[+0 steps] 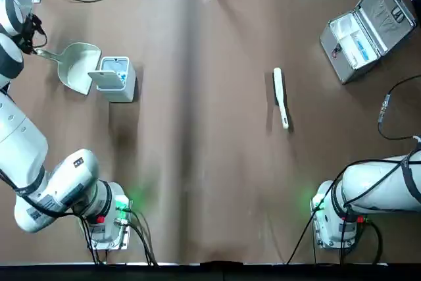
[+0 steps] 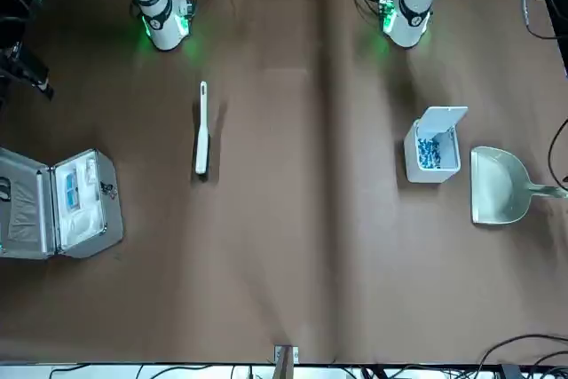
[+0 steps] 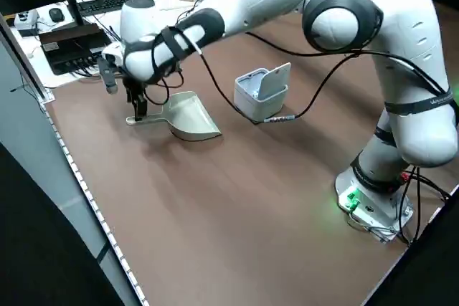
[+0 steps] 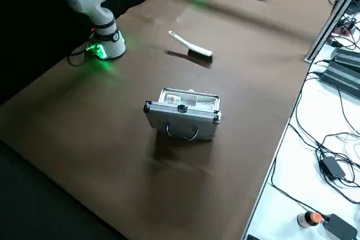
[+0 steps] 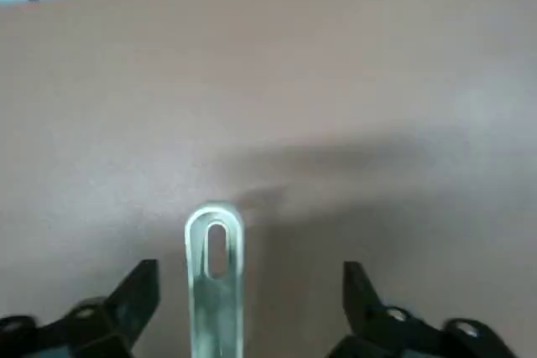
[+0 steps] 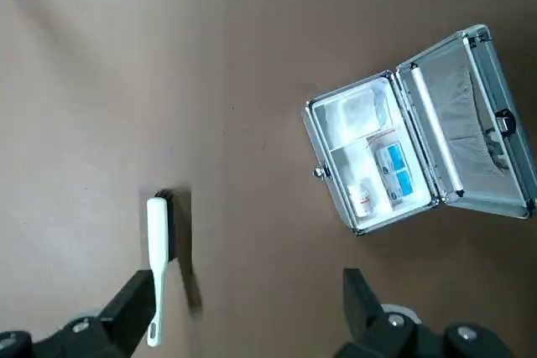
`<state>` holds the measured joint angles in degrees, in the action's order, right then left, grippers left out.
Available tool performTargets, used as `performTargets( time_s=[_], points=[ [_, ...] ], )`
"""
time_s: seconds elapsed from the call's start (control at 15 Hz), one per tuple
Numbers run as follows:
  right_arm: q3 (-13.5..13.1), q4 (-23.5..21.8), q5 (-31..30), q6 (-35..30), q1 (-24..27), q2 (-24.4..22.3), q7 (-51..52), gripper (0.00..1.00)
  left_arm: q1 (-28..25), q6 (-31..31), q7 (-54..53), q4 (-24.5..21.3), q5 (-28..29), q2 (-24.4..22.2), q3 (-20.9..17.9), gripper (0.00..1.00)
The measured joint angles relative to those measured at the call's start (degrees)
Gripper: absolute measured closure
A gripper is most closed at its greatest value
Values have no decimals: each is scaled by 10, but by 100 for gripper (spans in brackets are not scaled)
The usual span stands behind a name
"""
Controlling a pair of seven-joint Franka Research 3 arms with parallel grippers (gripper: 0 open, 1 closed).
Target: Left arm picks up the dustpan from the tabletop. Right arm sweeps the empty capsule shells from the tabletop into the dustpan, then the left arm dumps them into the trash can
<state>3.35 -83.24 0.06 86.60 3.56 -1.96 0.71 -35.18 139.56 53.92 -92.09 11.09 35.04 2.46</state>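
Observation:
The cream dustpan (image 1: pixel 80 65) lies on the table at the far left, right beside the trash can (image 1: pixel 118 82), its thin handle (image 5: pixel 215 278) pointing away from the can. My left gripper (image 5: pixel 247 295) is low over that handle and open, one finger on each side, neither touching it. From the left side the same gripper (image 3: pixel 136 107) stands upright at the handle's end. The can's lid is flipped up, and blue and white capsule shells (image 2: pixel 430 150) lie inside. My right gripper (image 6: pixel 247 316) hangs open and empty, high above the table, with the right arm (image 1: pixel 378 187) folded near its base.
A slim white brush (image 1: pixel 281 97) lies right of the table's middle. An open silver case (image 1: pixel 367 27) with small packets sits at the far right corner. Cables and a table edge run close behind the dustpan's handle (image 3: pixel 79 80).

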Motion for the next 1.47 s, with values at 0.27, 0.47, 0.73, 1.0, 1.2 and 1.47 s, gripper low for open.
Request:
performTargets(
  time_s=[0.27, 0.47, 0.73, 1.0, 1.2, 1.47],
  points=[
    [-1, 0, 0, 0, 0, 0, 0, 1, 30, -80, -2, 6, 0, -73, 11, 0],
    [-1, 0, 0, 0, 1, 0, 0, 1, 58, -130, 11, 6, 0, -132, 41, 0],
    [-3, 0, 0, -2, 1, 0, 0, 1, 63, -215, 13, 37, 0, -178, 111, 0],
    [-2, -1, 0, -14, 1, 0, 0, 1, 64, -272, 11, 66, 0, -185, 191, 0],
    [-2, -1, 0, -14, 1, 0, 0, 1, 65, -311, 1, 67, 1, -192, 233, 0],
    [-2, -2, 0, -14, 1, 0, 0, 1, 99, -382, -77, 67, 1, -213, 243, 0]
  ],
)
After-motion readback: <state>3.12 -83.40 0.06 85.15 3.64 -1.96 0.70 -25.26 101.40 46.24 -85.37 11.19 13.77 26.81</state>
